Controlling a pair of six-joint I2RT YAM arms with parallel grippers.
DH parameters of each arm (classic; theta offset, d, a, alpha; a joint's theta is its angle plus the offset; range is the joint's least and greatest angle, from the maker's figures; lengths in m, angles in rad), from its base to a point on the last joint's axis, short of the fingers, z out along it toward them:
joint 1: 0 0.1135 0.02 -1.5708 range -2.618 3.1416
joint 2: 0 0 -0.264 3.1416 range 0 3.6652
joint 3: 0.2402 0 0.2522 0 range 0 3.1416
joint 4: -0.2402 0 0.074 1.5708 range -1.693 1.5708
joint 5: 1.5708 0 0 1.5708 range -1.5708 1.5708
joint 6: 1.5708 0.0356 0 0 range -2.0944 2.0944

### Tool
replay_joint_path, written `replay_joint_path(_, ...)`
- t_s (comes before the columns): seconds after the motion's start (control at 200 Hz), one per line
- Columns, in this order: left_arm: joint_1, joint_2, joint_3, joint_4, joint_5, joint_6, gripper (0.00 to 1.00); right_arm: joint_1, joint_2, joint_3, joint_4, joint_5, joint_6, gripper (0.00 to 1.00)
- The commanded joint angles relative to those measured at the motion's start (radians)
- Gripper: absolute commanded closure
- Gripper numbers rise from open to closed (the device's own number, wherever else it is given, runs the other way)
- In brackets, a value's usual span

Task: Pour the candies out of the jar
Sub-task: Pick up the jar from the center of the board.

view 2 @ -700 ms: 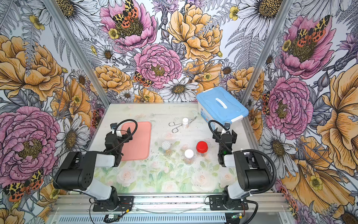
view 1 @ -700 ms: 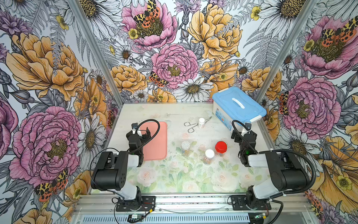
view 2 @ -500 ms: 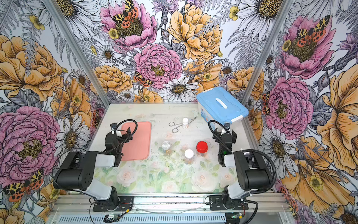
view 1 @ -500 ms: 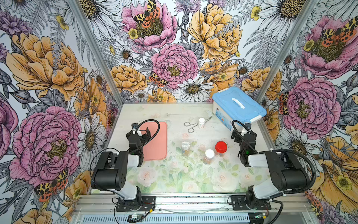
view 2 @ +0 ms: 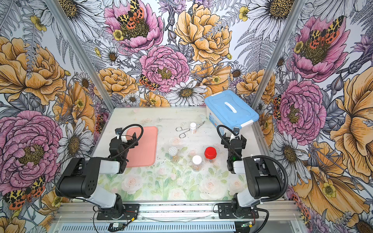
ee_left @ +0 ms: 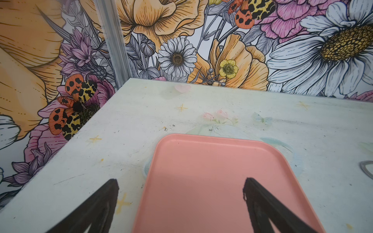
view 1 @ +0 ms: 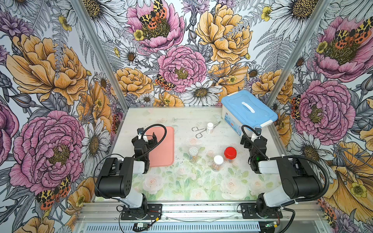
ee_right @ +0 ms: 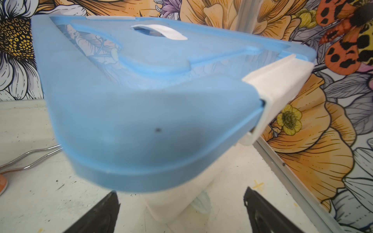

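Nearest us, on the flowered surface (view 1: 181, 187), stands the white-lidded jar (view 1: 218, 160), upright and closed; just beside it, slightly farther and toward the right arm, stands the red-lidded jar (view 1: 230, 152); the mesh-topped jar (view 1: 193, 150) stands apart from them, toward the left arm. Through the clear walls we see the candies (view 1: 215, 167) only as an orange-pink blur low in the jars; they are too small to pick out one by one, and none lie on the surface.

At about the same depth, the left tool (view 1: 147, 136) hangs over the pink tray (view 1: 163, 148); the left wrist view shows this tool (ee_left: 180, 185) with its fingers spread wide and nothing between them, and the tray (ee_left: 212, 171) bare beneath. The right tool (view 1: 253, 139) is also spread wide and grips nothing; it (ee_right: 180, 196) faces the corner of the blue-lidded box (ee_right: 141, 111) at close range.

Farther back lie metal scissors (view 1: 198, 130), with a small white-capped bottle (view 1: 210, 127) touching them; it stands upright. Farthest, in the right rear corner, sits the blue-lidded box (view 1: 248, 110), lid shut.
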Motion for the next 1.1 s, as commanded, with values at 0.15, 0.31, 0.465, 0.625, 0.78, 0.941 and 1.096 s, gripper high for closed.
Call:
replay_joint_path(0.15,0.002,-0.007,0.009,0.003,0.023,-0.007,0.01,-0.019,0.006,0.012,-0.009,-0.043,0.0,0.01)
replay_joint_path(0.31,0.002,-0.008,0.008,0.003,0.022,-0.007,0.01,-0.019,0.006,0.012,-0.009,-0.043,0.001,0.01)
replay_joint_path(0.465,-0.024,-0.015,0.009,0.001,-0.041,0.005,0.01,0.013,-0.012,-0.012,0.025,0.005,-0.021,0.0)
replay_joint_path(0.625,-0.094,-0.142,0.025,-0.123,-0.194,0.049,0.01,0.041,-0.026,-0.077,0.141,0.075,-0.034,0.01)
replay_joint_path(0.78,-0.202,-0.247,0.104,-0.306,-0.29,0.105,0.01,0.049,-0.03,-0.096,0.176,0.095,-0.038,0.01)
replay_joint_path(0.941,-0.288,-0.275,0.162,-0.411,-0.291,0.003,0.01,0.114,-0.148,-0.072,0.046,0.121,-0.112,0.01)
replay_joint_path(1.096,-0.353,-0.249,0.238,-0.534,-0.236,-0.112,0.02,0.144,-0.287,0.062,-0.244,0.123,-0.097,0.01)
